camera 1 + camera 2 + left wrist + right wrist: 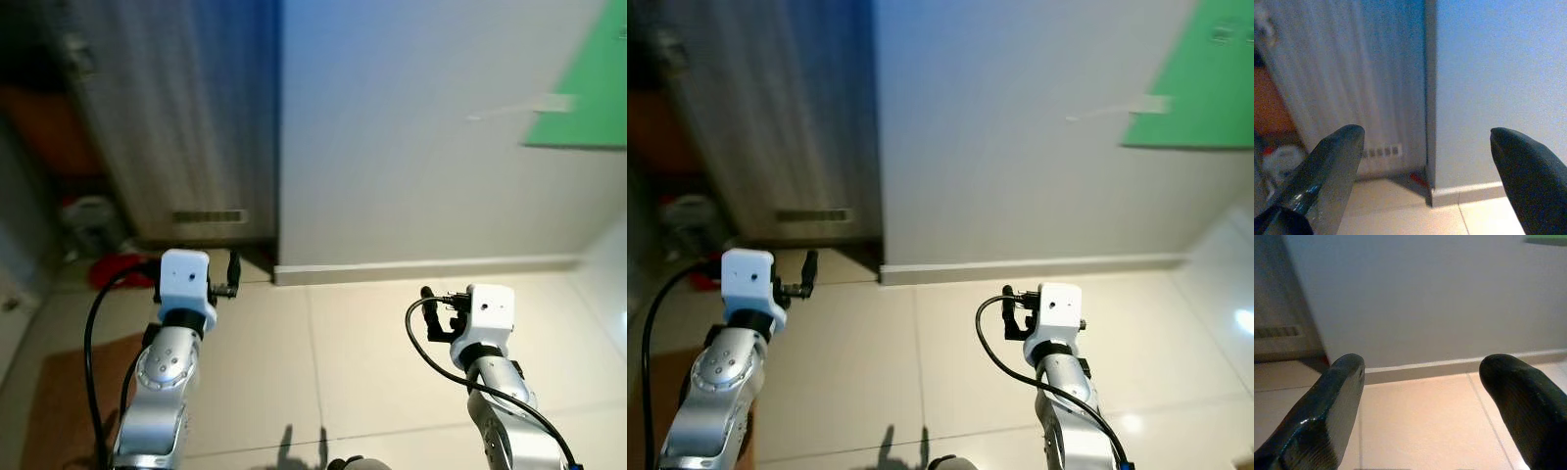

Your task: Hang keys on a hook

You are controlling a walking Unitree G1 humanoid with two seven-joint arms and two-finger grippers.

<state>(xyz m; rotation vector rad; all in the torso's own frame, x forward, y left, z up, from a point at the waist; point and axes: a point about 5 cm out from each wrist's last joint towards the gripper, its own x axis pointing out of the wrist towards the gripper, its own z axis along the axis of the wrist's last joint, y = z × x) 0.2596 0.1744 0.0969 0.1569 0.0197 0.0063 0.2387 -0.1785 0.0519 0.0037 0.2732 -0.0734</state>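
My left gripper point(1425, 132) is held up in front of me, open, with nothing between its two black fingers point(1332, 161). It faces the corner where a grey ribbed panel point(167, 117) meets the white wall point(421, 127). My right gripper point(1422, 362) is also raised and open, with nothing in it. It faces the wall's skirting board point(1449, 367) and the beige tiled floor point(1420, 426). In the left eye view the left gripper point(233, 269) sits low on the left and the right gripper point(431, 305) low on the right.
A green sheet point(588, 98) is taped to the wall at the upper right. The grey panel has a vent slot point(209, 216) near its foot. A red object point(118, 269) and a white container point(88, 220) lie at the far left, and a brown mat point(69, 392) lies beside my left arm.
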